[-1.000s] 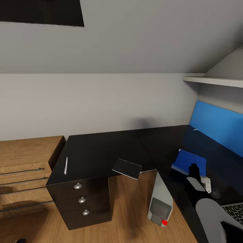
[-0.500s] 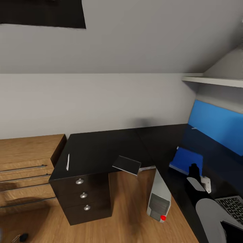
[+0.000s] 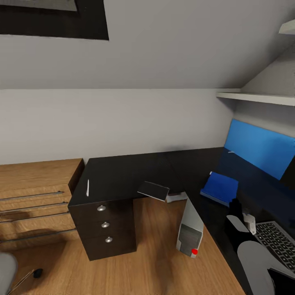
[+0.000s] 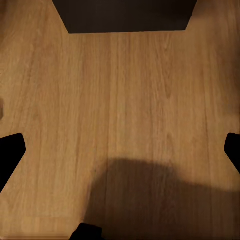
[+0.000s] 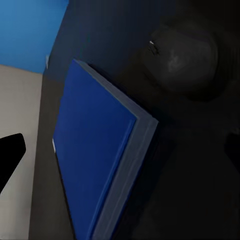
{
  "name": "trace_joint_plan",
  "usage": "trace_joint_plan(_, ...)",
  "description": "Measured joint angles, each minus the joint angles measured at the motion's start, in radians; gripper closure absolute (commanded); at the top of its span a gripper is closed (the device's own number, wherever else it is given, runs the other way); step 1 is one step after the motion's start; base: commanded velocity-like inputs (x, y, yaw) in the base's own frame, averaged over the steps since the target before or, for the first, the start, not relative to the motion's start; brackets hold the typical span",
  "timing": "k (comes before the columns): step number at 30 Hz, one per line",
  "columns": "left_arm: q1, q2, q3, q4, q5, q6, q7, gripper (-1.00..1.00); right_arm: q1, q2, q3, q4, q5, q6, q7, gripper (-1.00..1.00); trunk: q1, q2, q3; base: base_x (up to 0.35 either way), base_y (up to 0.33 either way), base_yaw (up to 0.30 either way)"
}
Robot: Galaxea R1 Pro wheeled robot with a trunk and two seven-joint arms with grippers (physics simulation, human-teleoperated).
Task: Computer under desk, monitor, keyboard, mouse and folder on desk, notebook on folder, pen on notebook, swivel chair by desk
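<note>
Head camera moved back since a second ago: keyboard fuller in view, grey chair edge appears. Folder flat on table beside mouse; notebook overhangs edge; pen near drawers; computer on floor. Right pincer above folder, left pincer over floor: grip state of both cannot be told.

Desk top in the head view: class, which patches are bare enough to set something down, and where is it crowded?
The desk is bare between the pen near its left edge and the notebook overhanging the front edge, and back toward the wall. The inner corner, left of the folder, is also bare. It is crowded at the right, around the folder and keyboard.
</note>
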Motion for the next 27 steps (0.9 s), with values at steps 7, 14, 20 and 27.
trace_joint_plan(7,0.0,0.0,0.0,0.0,0.0,0.0,0.0,-1.0,0.0,0.001,0.001,-0.002,0.0,0.0,0.001,-1.0,0.0,0.0,0.0,-0.024,0.0,0.0)
trace_joint_plan(14,0.0,0.0,-0.001,0.0,0.001,0.0,0.0,-1.0,0.0,0.003,0.001,-0.008,0.0,0.0,0.002,-1.0,0.0,0.0,0.0,-0.002,0.0,0.0)
trace_joint_plan(20,0.0,0.0,0.0,0.0,0.0,-0.002,0.0,-1.0,0.0,0.004,0.002,-0.01,0.0,0.0,0.004,-1.0,0.0,0.0,0.0,0.0,0.0,0.0)
trace_joint_plan(27,0.0,0.0,0.0,0.0,0.0,-0.002,0.001,-1.0,0.0,0.005,0.002,-0.012,0.001,0.001,0.009,-1.0,0.0,0.0,0.0,0.0,0.0,0.0)
